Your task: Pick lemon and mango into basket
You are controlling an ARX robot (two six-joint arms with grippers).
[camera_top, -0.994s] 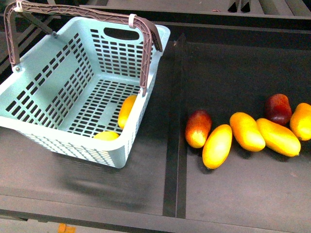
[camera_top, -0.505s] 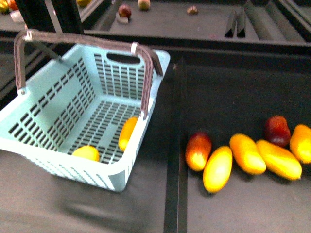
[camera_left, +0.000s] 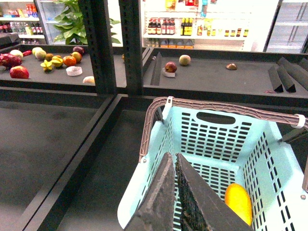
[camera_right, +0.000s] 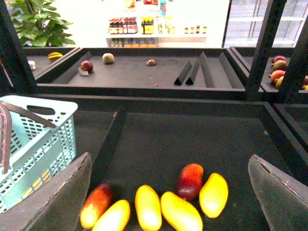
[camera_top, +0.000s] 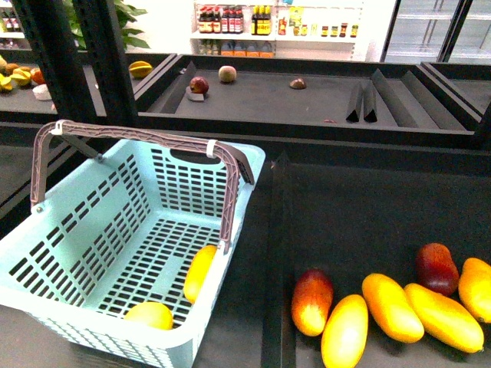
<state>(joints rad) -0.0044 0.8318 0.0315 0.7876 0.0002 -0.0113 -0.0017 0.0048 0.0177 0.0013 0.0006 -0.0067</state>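
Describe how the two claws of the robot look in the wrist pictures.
The left claw has two dark grey, wedge-shaped fingers with a rough, grainy inner surface. The right claw has two dark grey fingers with rounded edges and a matte face. No cables or markings show on either.

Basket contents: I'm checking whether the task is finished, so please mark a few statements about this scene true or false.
1. The lemon lies inside the basket. True.
2. A mango lies inside the basket. True.
3. The left tool is wide open. False: its fingers are pressed together, holding nothing.
4. The right tool holds a mango. False: it is open and empty, above the loose fruit.
5. The basket's handles lie folded down. False: both handles stand raised.
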